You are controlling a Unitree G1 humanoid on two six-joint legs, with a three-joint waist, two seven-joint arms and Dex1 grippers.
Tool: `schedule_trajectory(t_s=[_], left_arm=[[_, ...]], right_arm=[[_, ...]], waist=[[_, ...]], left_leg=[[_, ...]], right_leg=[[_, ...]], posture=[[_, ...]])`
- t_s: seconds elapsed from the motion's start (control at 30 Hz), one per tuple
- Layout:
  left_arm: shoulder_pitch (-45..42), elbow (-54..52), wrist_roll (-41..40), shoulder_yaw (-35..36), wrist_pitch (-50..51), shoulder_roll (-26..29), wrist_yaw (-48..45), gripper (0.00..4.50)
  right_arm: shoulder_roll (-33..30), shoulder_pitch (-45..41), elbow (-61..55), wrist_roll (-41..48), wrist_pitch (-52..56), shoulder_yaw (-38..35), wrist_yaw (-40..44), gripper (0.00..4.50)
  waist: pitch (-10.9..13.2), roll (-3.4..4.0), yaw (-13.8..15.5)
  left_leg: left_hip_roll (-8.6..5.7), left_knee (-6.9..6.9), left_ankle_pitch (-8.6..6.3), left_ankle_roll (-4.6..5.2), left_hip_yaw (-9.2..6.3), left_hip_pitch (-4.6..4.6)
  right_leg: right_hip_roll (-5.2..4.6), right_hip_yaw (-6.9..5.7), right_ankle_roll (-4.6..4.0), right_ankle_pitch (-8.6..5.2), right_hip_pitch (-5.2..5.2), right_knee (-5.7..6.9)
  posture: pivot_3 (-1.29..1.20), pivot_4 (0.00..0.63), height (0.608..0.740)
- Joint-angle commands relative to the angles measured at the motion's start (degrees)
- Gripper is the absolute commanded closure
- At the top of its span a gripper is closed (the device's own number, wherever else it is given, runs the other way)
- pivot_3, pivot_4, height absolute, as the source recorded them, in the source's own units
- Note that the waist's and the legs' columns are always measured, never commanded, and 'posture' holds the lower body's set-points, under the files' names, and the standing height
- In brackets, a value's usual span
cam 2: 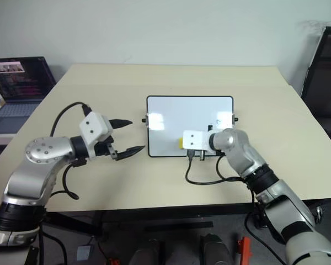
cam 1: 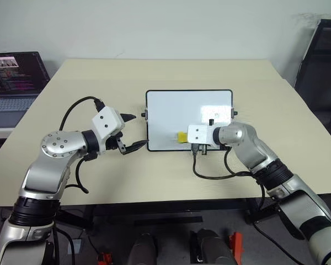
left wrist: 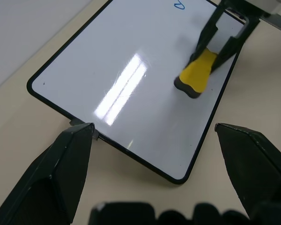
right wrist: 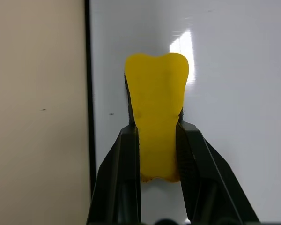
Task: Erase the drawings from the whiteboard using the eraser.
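Eraser (right wrist: 155, 122), gripped in right fingers (right wrist: 155, 154), is sitting near-left on board (cam 1: 171, 110); remaining mark (left wrist: 179, 5) is lying far-right; left fingers (cam 1: 133, 132) are gaping open.

My two head cameras look forward and down from well back, with the whiteboard (cam 1: 188, 120) at frame centre in both. My left wrist camera sits close over its near corner, and my right wrist camera closer still, both sharing the eraser (right wrist: 155, 126).
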Motion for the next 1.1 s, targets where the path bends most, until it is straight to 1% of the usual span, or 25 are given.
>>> schedule_trajectory(t_s=[0.03,0.2,0.33,0.47,0.6,0.77,0.83,0.9,0.97,1.1], left_arm=[[-0.9,-0.6,0.1,1.5,-0.8,0.5,0.4,0.0],[-1.5,-0.2,0.2,1.4,-0.9,0.5,0.3,0.0],[-1.4,-0.5,0.2,1.5,-0.8,0.6,0.3,0.0],[-1.4,-0.6,0.0,2.0,-0.5,1.1,0.2,0.0],[-1.7,-0.4,-0.2,2.8,-0.3,1.9,0.0,0.0],[-2.1,-1.5,-1.9,4.0,1.6,2.8,-0.7,0.0],[-2.4,-1.6,-2.1,4.0,1.8,3.0,-0.8,0.0],[-2.5,-1.7,-2.2,3.9,2.0,3.2,-1.0,0.0],[-2.4,-1.8,-2.2,3.7,2.3,3.3,-1.2,0.0],[-2.4,-2.1,-2.2,3.4,2.7,2.8,-1.2,0.0]], right_arm=[[-0.7,0.6,2.5,-2.4,2.9,0.6,0.4,3.8],[0.2,-2.5,4.2,-2.0,3.2,-1.3,-0.8,3.8],[0.0,-3.7,3.1,-0.9,3.6,-2.8,-0.3,3.81],[-1.5,-4.8,-7.0,8.1,3.7,-9.3,5.7,3.81],[-8.9,-3.5,-12.3,14.9,0.1,-15.2,11.9,3.81],[-16.1,-4.0,-10.1,23.7,0.4,-25.8,14.5,3.81],[-19.1,-3.7,-8.2,24.4,-0.8,-27.7,14.9,3.81],[-23.7,-2.3,-4.9,23.9,-3.3,-29.5,15.4,3.81],[-26.8,-0.4,-1.8,24.0,-5.8,-31.3,15.0,3.81],[-28.7,1.9,1.9,26.3,-8.8,-34.0,14.6,3.81]], waist=[[0.0,-0.01,0.0],[0.0,-0.02,-0.1],[0.0,-0.01,-0.2],[0.1,0.05,0.0],[0.1,0.06,0.4],[0.1,0.06,0.7],[0.1,0.06,1.0],[0.1,0.07,1.0],[0.1,0.07,1.0],[0.2,0.11,0.7]], left_leg=[[0.0,0.0,0.01,0.01,0.0,0.0],[0.0,0.0,0.03,0.04,0.0,-0.01],[0.0,0.0,0.07,0.1,0.0,-0.01],[0.0,-0.01,0.07,0.1,-0.01,-0.19],[-0.01,-0.21,0.0,0.06,-0.02,-0.31],[-0.01,-0.29,-0.2,0.02,0.0,-0.35],[-0.01,-0.31,-0.25,0.05,0.0,-0.35],[-0.01,-0.31,-0.27,0.07,0.03,-0.33],[-0.01,-0.31,-0.28,0.07,0.05,-0.33],[0.0,-0.31,-0.29,0.08,0.16,-0.29]], right_leg=[[0.0,-0.01,0.0,0.0,0.0,0.01],[0.0,0.0,0.0,0.03,-0.01,0.0],[0.0,0.0,-0.01,0.06,-0.03,0.0],[0.0,0.0,-0.01,0.06,-0.16,-0.03],[-0.01,-0.06,0.35,0.1,-0.24,-0.18],[-0.03,-0.06,0.33,-0.25,-0.28,-0.2],[-0.03,-0.06,0.31,-0.3,-0.28,-0.2],[-0.04,-0.05,0.29,-0.33,-0.28,-0.21],[-0.05,-0.05,0.27,-0.36,-0.28,-0.23],[-0.06,0.02,0.27,-0.37,-0.28,-0.21]], posture=[[0.0,0.15,0.74],[0.0,0.15,0.74],[0.0,0.15,0.74],[0.0,0.15,0.74],[0.0,0.15,0.74],[0.0,0.15,0.74],[0.0,0.15,0.74],[0.0,0.15,0.74],[0.0,0.15,0.74],[0.0,0.15,0.74]])
